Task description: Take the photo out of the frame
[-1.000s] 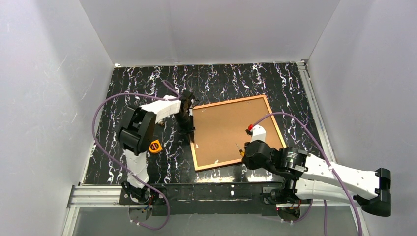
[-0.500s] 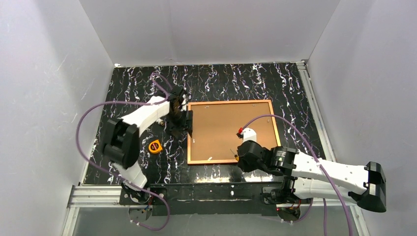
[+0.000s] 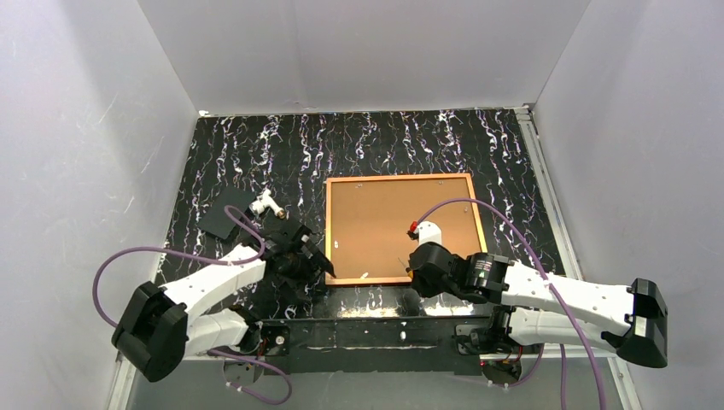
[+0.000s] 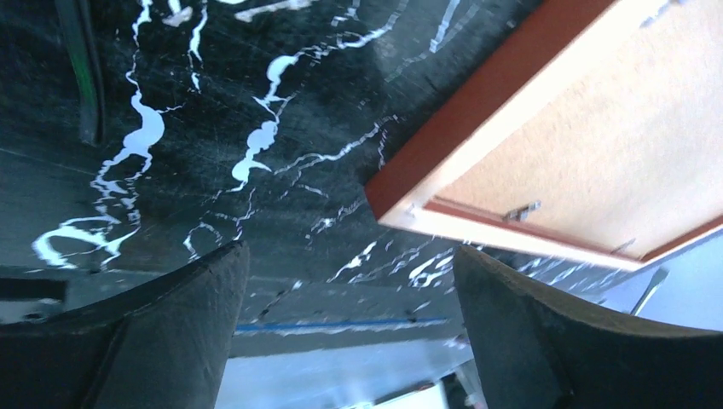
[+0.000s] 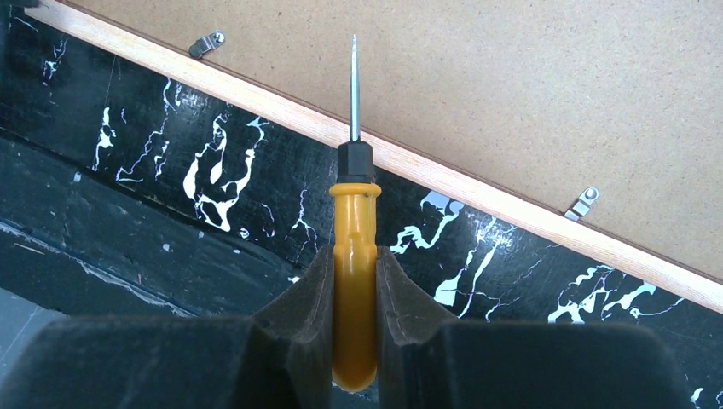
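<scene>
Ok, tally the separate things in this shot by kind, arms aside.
Thin red-brown wooden picture frame: 1
Brown board-backed photo, face down: 1
Yellow-handled screwdriver: 1
Flat black square piece: 1
Small white fitting: 1
Total: 5

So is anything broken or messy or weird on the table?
Nothing looks broken or spilled. The frame lies flat and face down, with the photo inside it, brown back up. The only surprising thing is a yellow screwdriver pinched in the right gripper, its tip over that back.
</scene>
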Controlling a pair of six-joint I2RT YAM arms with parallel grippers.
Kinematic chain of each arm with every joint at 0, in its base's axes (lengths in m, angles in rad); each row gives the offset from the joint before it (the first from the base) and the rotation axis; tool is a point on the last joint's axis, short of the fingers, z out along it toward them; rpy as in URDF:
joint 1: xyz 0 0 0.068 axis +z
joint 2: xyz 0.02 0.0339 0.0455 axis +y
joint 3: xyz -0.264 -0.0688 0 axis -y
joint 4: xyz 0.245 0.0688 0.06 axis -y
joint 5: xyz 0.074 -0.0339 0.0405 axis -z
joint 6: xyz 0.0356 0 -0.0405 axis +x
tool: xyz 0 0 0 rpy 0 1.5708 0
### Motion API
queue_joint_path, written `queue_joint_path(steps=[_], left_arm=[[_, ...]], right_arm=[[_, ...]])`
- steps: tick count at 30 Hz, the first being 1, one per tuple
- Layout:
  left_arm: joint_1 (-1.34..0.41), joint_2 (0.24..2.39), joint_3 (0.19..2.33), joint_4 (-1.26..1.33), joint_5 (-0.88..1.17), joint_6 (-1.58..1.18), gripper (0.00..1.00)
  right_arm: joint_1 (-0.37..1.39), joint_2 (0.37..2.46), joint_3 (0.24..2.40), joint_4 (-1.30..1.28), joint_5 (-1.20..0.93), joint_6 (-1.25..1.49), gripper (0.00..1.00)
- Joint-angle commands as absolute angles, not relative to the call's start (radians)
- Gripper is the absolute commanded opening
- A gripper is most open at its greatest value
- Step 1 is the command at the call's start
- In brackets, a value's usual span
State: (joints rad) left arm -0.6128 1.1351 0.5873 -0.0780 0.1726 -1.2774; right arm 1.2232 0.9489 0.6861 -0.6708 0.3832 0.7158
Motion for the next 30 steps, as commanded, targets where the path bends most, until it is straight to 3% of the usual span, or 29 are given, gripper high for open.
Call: queue_joint_path(steps=[1, 4, 9, 14, 18, 21, 26, 30], left_arm=[[-0.704, 1.170, 0.515, -0.037, 0.068, -1.625, 0.92], [-0.758, 1.216, 0.513, -0.014, 0.018, -1.707, 0.94], [-0.837, 1.260, 0.514, 0.031, -0.127, -1.824, 0.87], [-0.904, 1.300, 0.501, -0.045, -0.206, -1.998, 0.62], [-0.909, 1.382, 0.499, -0.060, -0.197, -2.094, 0.58], [-0.908, 1.421, 0.511, -0.068, -0.219, -2.086, 0.53], [-0.889, 1.428, 0.525, -0.148, -0.294, -2.005, 0.37], [-0.731, 1.481, 0.572, -0.123, -0.194, -1.683, 0.35]], right_arm=[[1.218, 0.936, 0.725, -0.646, 0.404, 0.705, 0.01], [1.218, 0.940, 0.728, -0.656, 0.394, 0.723, 0.01], [1.218, 0.925, 0.705, -0.656, 0.379, 0.762, 0.01], [1.218, 0.910, 0.692, -0.664, 0.377, 0.779, 0.01], [1.218, 0.919, 0.696, -0.662, 0.376, 0.778, 0.01], [1.219, 0.937, 0.703, -0.657, 0.368, 0.775, 0.01], [1.218, 0.978, 0.693, -0.618, 0.321, 0.763, 0.01], [1.218, 1.077, 0.717, -0.610, 0.288, 0.741, 0.01]])
